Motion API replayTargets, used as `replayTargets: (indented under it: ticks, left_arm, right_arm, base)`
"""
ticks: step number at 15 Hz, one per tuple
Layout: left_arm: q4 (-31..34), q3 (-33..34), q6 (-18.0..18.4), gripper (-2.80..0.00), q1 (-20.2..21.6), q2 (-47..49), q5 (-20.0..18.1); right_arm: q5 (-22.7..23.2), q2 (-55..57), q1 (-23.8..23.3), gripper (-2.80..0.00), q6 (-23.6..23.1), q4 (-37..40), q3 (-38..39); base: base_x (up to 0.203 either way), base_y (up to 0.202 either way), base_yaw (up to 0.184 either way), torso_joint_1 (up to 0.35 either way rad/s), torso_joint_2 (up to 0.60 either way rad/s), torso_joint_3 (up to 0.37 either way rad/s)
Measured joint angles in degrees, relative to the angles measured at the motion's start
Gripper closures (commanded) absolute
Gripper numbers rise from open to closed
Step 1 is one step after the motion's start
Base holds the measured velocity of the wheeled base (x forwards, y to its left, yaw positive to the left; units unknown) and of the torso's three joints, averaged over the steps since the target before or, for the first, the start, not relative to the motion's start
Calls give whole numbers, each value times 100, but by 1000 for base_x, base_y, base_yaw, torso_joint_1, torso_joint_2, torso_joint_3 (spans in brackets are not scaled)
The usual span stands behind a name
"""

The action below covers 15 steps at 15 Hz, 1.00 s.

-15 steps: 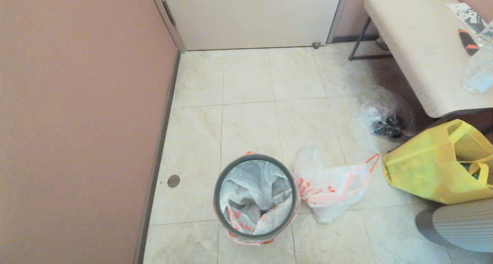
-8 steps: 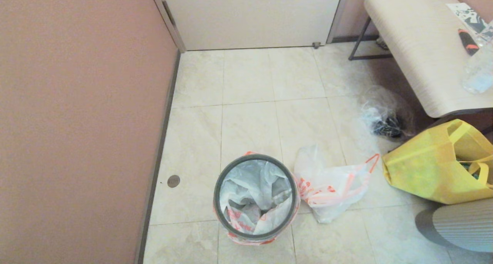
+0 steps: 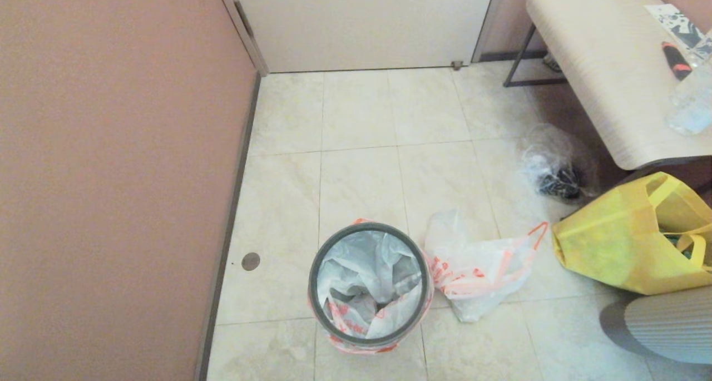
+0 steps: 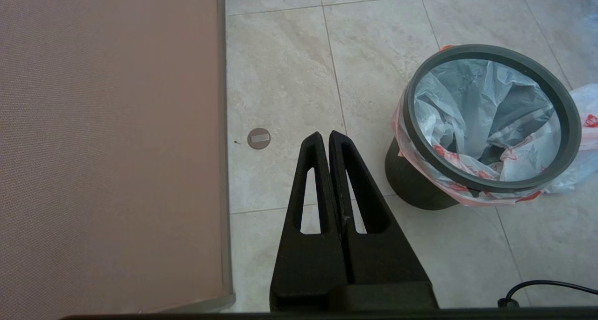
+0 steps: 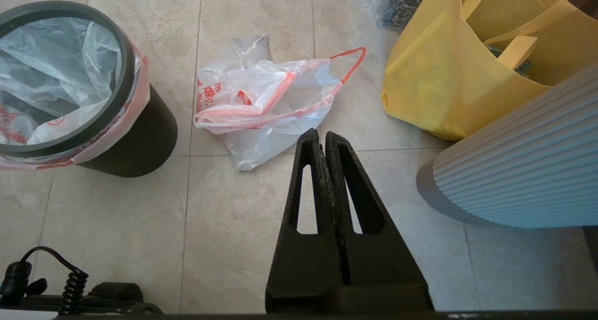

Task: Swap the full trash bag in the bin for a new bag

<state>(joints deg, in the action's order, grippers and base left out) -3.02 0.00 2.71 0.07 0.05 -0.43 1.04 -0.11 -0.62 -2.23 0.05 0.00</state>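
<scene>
Apparently the swap is made: our bin (image 3: 370, 285) stands near the front edge of the floor (image 3: 356, 169) with the new bag (image 3: 367, 275) lining it under its grey ring (image 4: 492, 119), and the full trash bag (image 3: 478, 270) lies just beside it toward the yellow tote (image 3: 628, 242). We hold the left gripper (image 4: 329, 138) and right gripper (image 5: 323, 135) pressed closed and empty above the tiles, so we should only check that the hem sits evenly. The clear bag (image 3: 553, 167) and bench (image 3: 606, 64) lie close together, blocking nothing.
</scene>
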Motion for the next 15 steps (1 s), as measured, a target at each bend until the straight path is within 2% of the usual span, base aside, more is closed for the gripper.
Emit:
replayTargets:
  ticks: [15]
  left_arm:
    - [-1, 0, -1, 0, 0, -5, -1]
  right_arm:
    - [0, 4, 0, 0, -2, 0, 0]
  base:
    - [0, 0, 0, 0, 0, 0]
